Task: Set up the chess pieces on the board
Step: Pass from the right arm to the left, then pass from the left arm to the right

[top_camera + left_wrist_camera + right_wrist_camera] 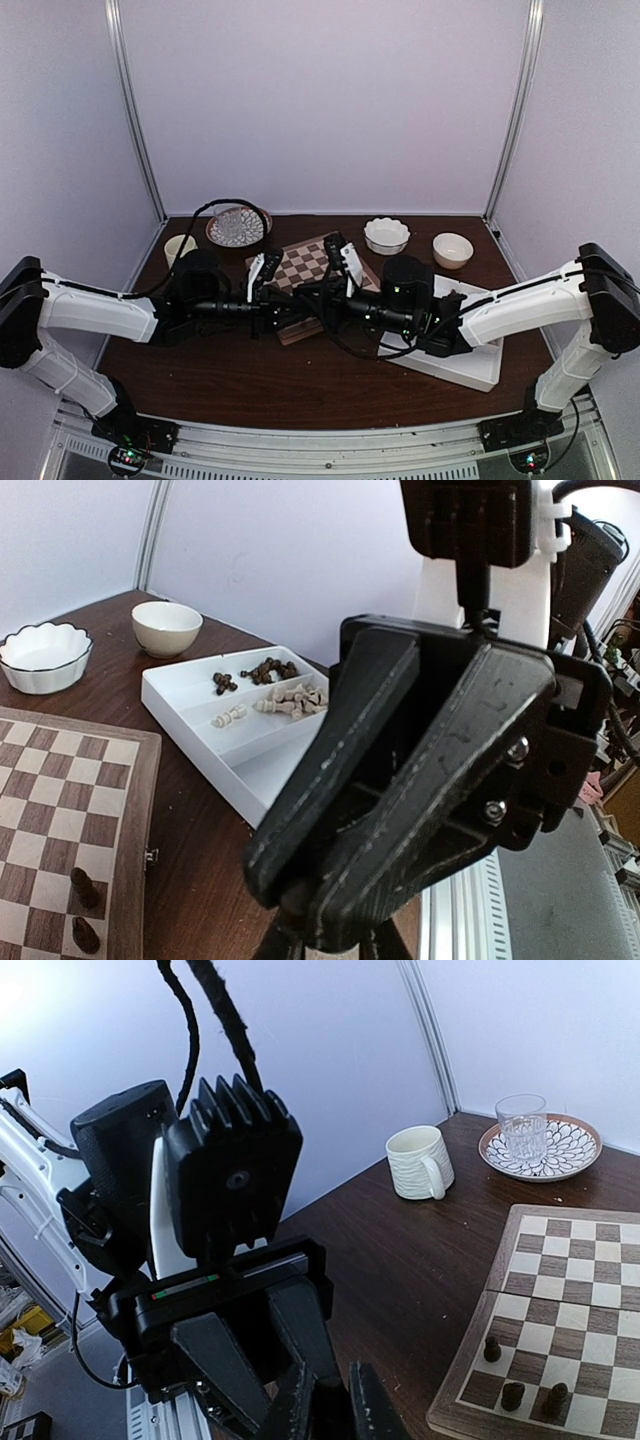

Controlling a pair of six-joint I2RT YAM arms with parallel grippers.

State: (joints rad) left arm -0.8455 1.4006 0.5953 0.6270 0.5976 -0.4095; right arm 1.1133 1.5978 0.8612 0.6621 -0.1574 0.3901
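At least five dark chess pieces (512, 1396) stand upright on the board (503, 1260), in the squares along its near edge, long axes vertical, heads up. The board lies flat at the middle of the tabletop (200, 370), turned askew to the tabletop's front edge. The other pieces sit in the white tray (262, 772) just right of the board: dark ones heaped in the far compartments, pale pieces (290, 700) toppled on their sides, long axes mostly along the tray's length.

The left arm (95, 312) and the right arm (520, 310) reach inward, forearms near level, and meet tip to tip above the board's near edge; the right arm passes over the tray. From the left wrist I see the right end effector (285, 880) clenched, fingers meeting at the tips; whether a piece is pinched I cannot tell. The left end effector (275, 1390) points inward, nearly level. I cannot tell its state.

Behind the board stand a mug (420, 1162), a glass (522, 1125) on a plate (575, 1155), a scalloped bowl (45, 658) and a plain bowl (167, 628).
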